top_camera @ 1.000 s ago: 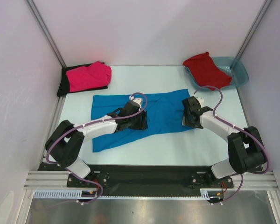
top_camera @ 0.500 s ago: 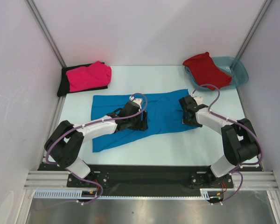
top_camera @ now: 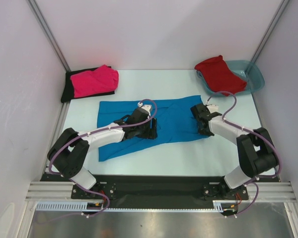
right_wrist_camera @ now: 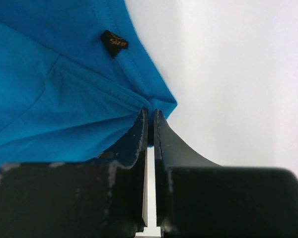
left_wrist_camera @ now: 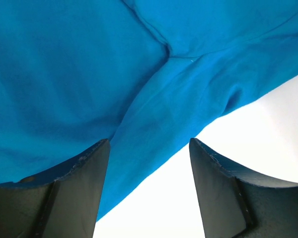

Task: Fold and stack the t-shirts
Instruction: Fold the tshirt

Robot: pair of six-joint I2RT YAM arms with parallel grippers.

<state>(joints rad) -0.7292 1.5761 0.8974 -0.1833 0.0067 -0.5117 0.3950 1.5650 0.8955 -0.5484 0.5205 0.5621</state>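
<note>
From above, the blue t-shirt lies spread flat in the middle of the surface. The left claw sits low over its near hem and the right claw at its right edge. At the far left a pink t-shirt lies folded on a black t-shirt. At the far right a red t-shirt is draped over a teal tub.

Left wrist view: the left claw stands with its fingers well apart. Between them runs the blue t-shirt's wrinkled hem – nothing is gripped.

Right wrist view: the right claw has its fingers pressed together, pinching the very edge of the blue t-shirt where it meets bare surface. A small black label shows on the cloth just beyond.
</note>
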